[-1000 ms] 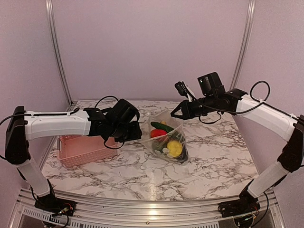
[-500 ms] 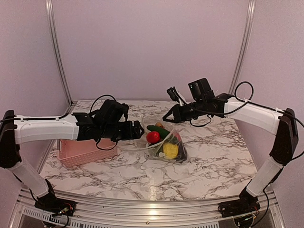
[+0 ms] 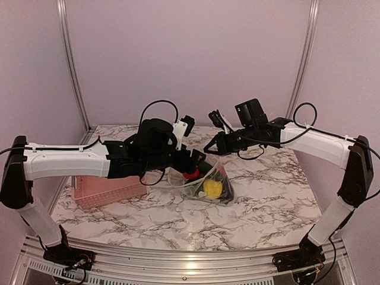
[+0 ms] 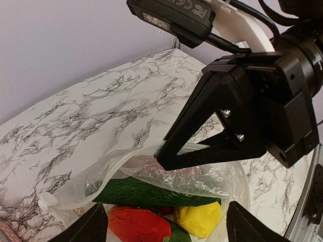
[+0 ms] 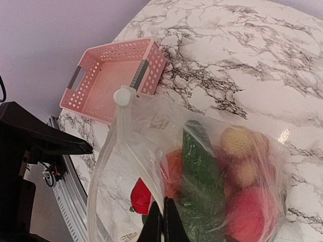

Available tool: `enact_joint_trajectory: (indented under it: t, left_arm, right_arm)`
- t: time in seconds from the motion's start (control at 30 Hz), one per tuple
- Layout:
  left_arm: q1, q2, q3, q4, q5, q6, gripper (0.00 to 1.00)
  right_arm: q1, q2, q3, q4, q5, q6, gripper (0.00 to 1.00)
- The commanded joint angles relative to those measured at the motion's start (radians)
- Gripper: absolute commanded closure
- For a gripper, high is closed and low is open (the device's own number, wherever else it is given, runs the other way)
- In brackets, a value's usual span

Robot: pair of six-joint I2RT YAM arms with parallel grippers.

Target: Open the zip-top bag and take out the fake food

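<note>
Zip-top bag [image 4: 93, 180], one, holds at least four fake food [image 4: 199, 220] pieces.

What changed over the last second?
The left gripper swung right, from beside the zip-top bag to its mouth, and its jaws now stand wide open facing the fake food. The right gripper shifted left a little early on, then held, shut on the bag's top edge. The bag, the food and the pink basket stayed about where they were.
</note>
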Motion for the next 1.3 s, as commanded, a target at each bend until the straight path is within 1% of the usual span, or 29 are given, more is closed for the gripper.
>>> enact_joint_trajectory:
  t: [0.0,0.1,0.3,0.37,0.43,0.5,0.57,0.6,0.77,0.83,0.93,1.03,1.13,1.27]
  left_arm:
    - [-0.015,0.106,0.098,-0.113,-0.117,0.117,0.18]
    - [-0.023,0.146,0.134,-0.176,-0.125,0.131,0.16]
    - [-0.030,0.149,0.074,-0.200,-0.134,0.106,0.09]
    - [-0.029,0.161,0.072,-0.220,-0.162,0.093,0.09]
    - [-0.029,0.181,0.085,-0.243,-0.183,0.085,0.11]
    - [-0.030,0.201,0.108,-0.262,-0.191,0.086,0.19]
    - [-0.029,0.216,0.134,-0.286,-0.220,0.077,0.33]
    - [-0.029,0.215,0.136,-0.286,-0.232,0.074,0.39]
    - [-0.029,0.192,0.137,-0.261,-0.250,0.078,0.56]
    - [-0.029,0.176,0.146,-0.264,-0.237,0.077,0.66]
    - [-0.029,0.116,0.129,-0.227,-0.195,0.059,0.79]
    - [-0.026,0.053,0.095,-0.179,-0.163,0.038,0.87]
    - [-0.017,0.004,0.077,-0.165,-0.133,0.005,0.94]
    - [0.002,-0.062,0.054,-0.166,-0.092,-0.049,0.95]
  right_arm:
    - [0.009,-0.043,-0.026,0.002,0.024,0.028,1.00]
    - [0.010,-0.053,-0.035,0.007,0.042,0.033,1.00]
    - [0.010,-0.050,-0.031,0.002,0.044,0.033,1.00]
    - [0.010,-0.054,-0.032,-0.001,0.049,0.029,1.00]
    - [0.011,-0.056,-0.038,0.000,0.050,0.025,1.00]
    - [0.010,-0.052,-0.040,-0.001,0.048,0.023,1.00]
    - [0.008,-0.051,-0.041,0.000,0.049,0.023,1.00]
    - [0.008,-0.050,-0.041,0.002,0.049,0.023,1.00]
    - [0.008,-0.042,-0.040,0.003,0.043,0.019,1.00]
    - [0.006,-0.040,-0.041,0.003,0.043,0.017,1.00]
    - [0.004,-0.038,-0.039,0.007,0.043,0.018,1.00]
    - [0.001,-0.031,-0.036,0.011,0.040,0.019,1.00]
    - [-0.002,-0.028,-0.040,0.016,0.039,0.020,1.00]
    - [-0.009,-0.022,-0.042,0.024,0.034,0.022,1.00]
